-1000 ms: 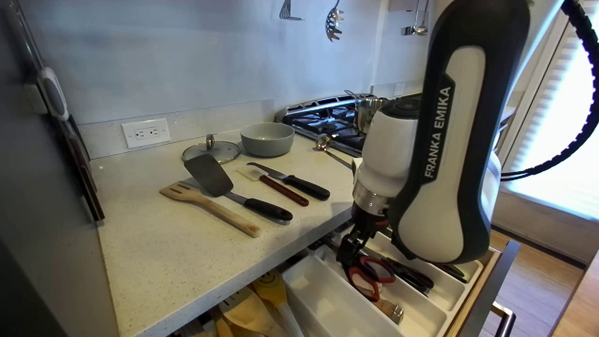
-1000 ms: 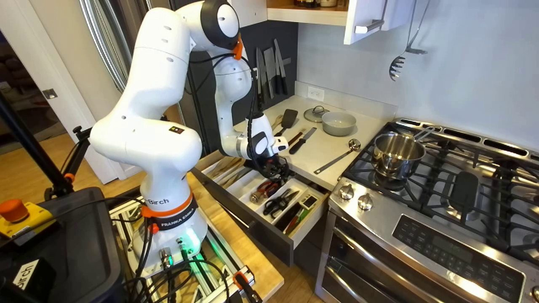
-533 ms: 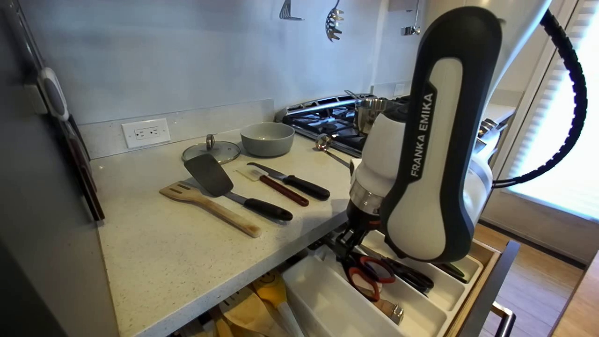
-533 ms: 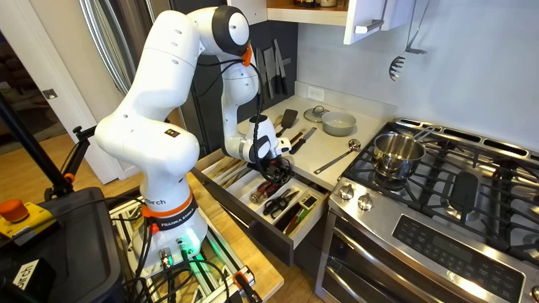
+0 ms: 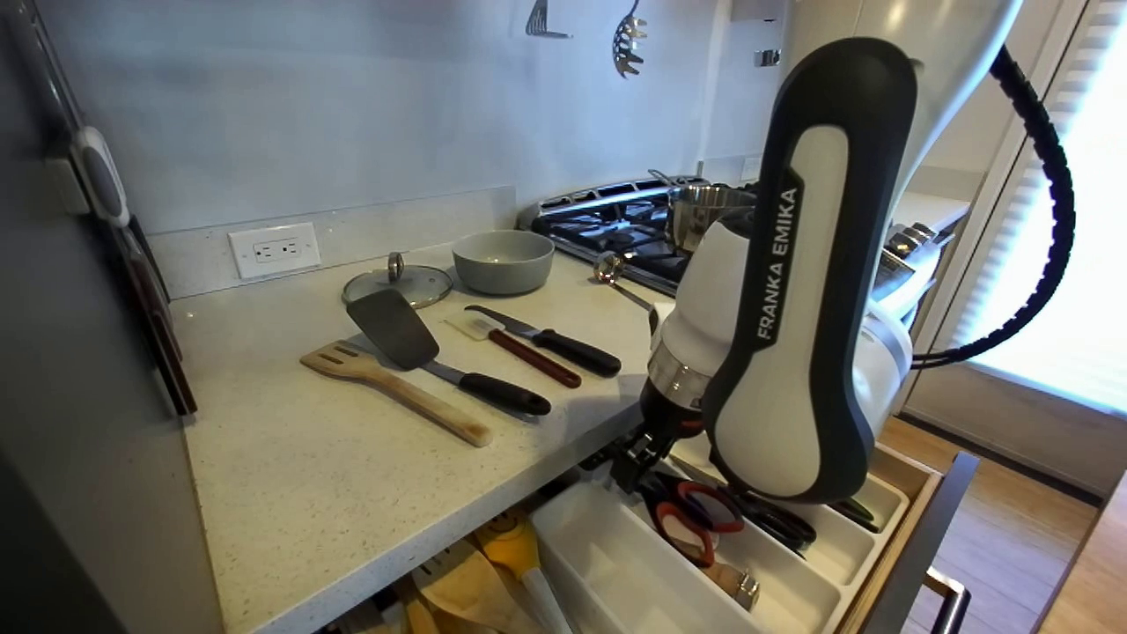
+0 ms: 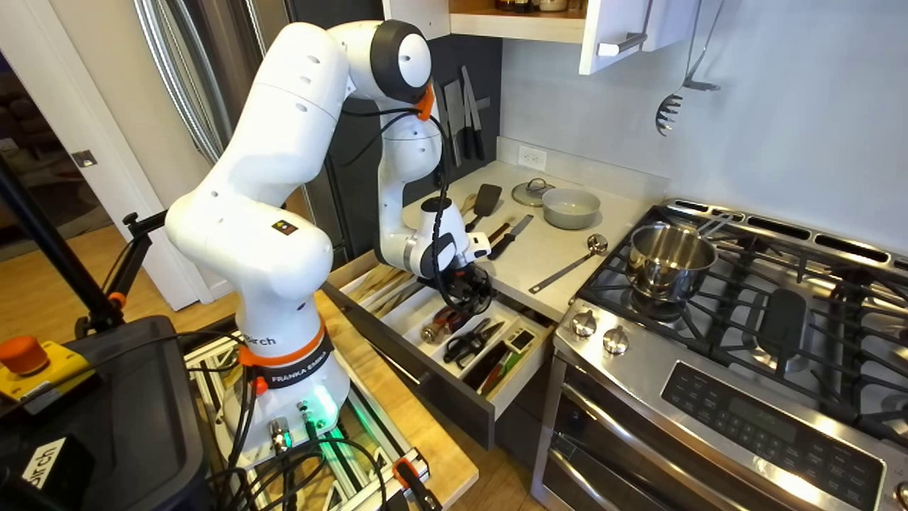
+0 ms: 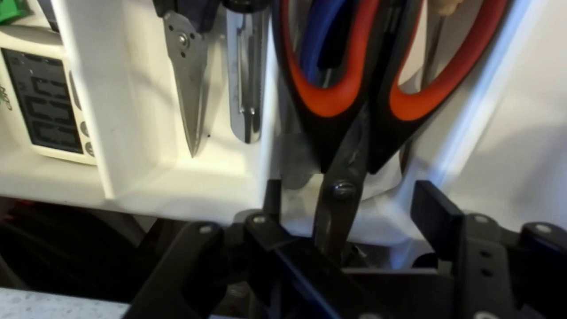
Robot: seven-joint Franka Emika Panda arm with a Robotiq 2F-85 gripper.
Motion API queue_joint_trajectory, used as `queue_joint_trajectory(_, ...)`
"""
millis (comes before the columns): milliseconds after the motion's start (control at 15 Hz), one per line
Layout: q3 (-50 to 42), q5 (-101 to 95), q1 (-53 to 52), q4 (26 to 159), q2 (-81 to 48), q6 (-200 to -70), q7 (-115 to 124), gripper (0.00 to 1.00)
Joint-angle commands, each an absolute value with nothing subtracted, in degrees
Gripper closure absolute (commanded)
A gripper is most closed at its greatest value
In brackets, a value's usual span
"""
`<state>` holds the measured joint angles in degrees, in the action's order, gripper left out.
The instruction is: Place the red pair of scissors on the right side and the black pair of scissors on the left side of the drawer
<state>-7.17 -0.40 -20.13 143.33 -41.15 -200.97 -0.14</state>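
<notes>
gripper [image 7: 350, 199]: jaws apart; round metal pivot of the red pair of scissors [image 7: 384, 126] shows between. red-edged loops lie in the light-wood drawer [image 6: 525, 372]; black pair of scissors [image 6: 471, 343], tapered blades, across a smooth cream divider [image 7: 267, 155].

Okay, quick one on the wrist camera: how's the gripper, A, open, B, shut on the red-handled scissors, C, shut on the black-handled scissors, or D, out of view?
A: in the wrist view the gripper has its fingertips apart, with a gap showing on either side of the red-handled scissors.
</notes>
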Motion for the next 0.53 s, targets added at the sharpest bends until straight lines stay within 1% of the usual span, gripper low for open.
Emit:
queue_joint_trajectory(0, -4.9, 0.5, -17.7, 142.2, -43.3, -202.8, -2.3, 0.41)
queue_joint_trajectory(67, -4.7, 0.4, -17.3, 142.0, -43.6, -202.9, -2.4, 0.49)
queue_joint_trajectory(133, -4.5, 0.3, -17.0, 142.0, -43.8, -202.9, -2.5, 0.55)
queue_joint_trajectory(200, -4.3, 0.3, -16.8, 141.9, -44.0, -203.0, -2.6, 0.59)
queue_joint_trajectory(267, -4.1, 0.2, -16.5, 141.8, -44.2, -203.0, -2.7, 0.61)
queue_joint_trajectory(333, -3.6, -0.2, -15.7, 141.8, -44.2, -202.9, -2.7, 0.57)
queue_joint_trajectory(400, -3.4, -0.2, -15.5, 141.7, -44.5, -203.0, -2.8, 0.57)
queue_joint_trajectory(467, -3.2, -0.3, -15.2, 141.7, -44.6, -203.0, -2.9, 0.54)
